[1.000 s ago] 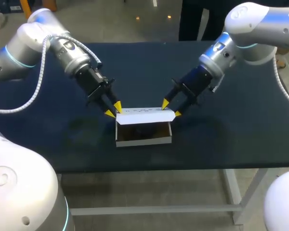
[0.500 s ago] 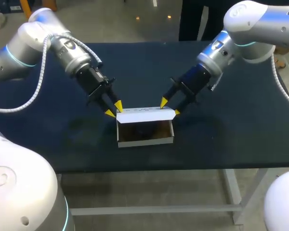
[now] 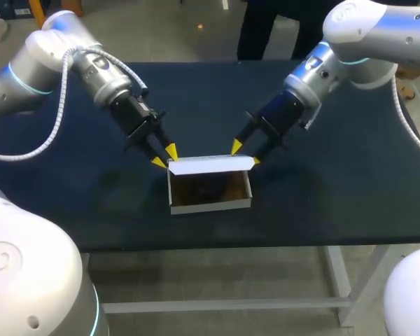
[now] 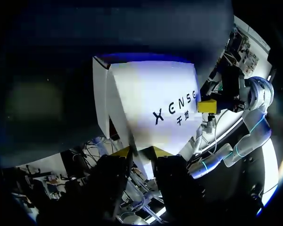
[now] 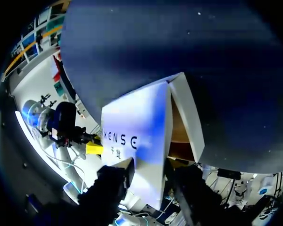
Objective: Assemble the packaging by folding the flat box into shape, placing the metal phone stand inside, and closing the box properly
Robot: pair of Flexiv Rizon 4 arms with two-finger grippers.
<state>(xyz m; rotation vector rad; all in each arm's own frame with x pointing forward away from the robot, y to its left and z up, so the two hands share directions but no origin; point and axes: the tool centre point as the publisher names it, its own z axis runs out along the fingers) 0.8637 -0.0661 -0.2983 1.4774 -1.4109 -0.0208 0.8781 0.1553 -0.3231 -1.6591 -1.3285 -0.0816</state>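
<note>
**Lid's two ends between my fingers, box open**

The box (image 3: 210, 203) stands on the table (image 3: 336, 189) close to the near edge, about midway along it, with its opening upward. Its white lid (image 3: 210, 164) rises from the box's far wall and leaves the opening uncovered.

My left gripper (image 3: 164, 157) comes down at the lid's left end. Its fingers are apart by a modest gap, wider than the card, and the lid's corner sits in that gap. One yellow tip is on the lid's near side and the other on its far side. In the left wrist view the card's edge runs in between my tips, and the printed face spreads out ahead of them.

My right gripper (image 3: 246, 153) stands the same way at the lid's right end. Its fingers are parted, one tip to each side of the card, with the lid's end between them. In the right wrist view the lid fills the space between my tips, and the box's side wall is just beside it.

Neither gripper holds anything else.

The inside of the box is brown. A dark shape (image 3: 207, 187) lies on its floor near the middle, too dim to make out.
</note>
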